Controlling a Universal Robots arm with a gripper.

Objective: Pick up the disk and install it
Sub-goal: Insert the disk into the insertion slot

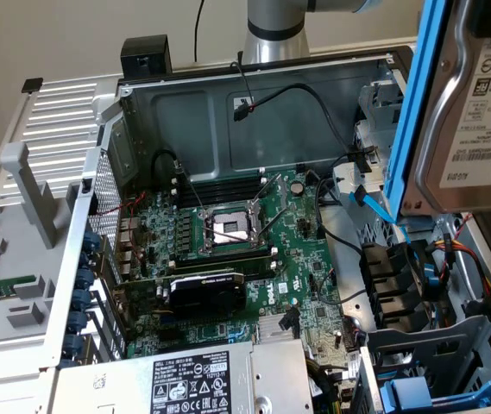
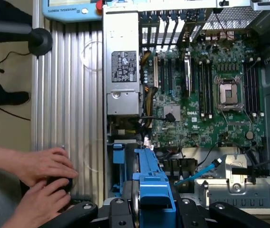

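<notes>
A: Nearest the lens is the flat silver hard drive in its bright blue plastic carrier, the disk [image 1: 465, 112], upper right of the exterior frame.
B: Held?
A: Yes. The black 2-fingered gripper [image 2: 153, 211] is clamped partway closed on its blue edge.
B: Orientation?
A: Long axis near upright, hanging below the gripper, seemingly over the grey metal drive cage [image 1: 452, 345] at lower right of the open computer case [image 1: 228, 78].
</notes>
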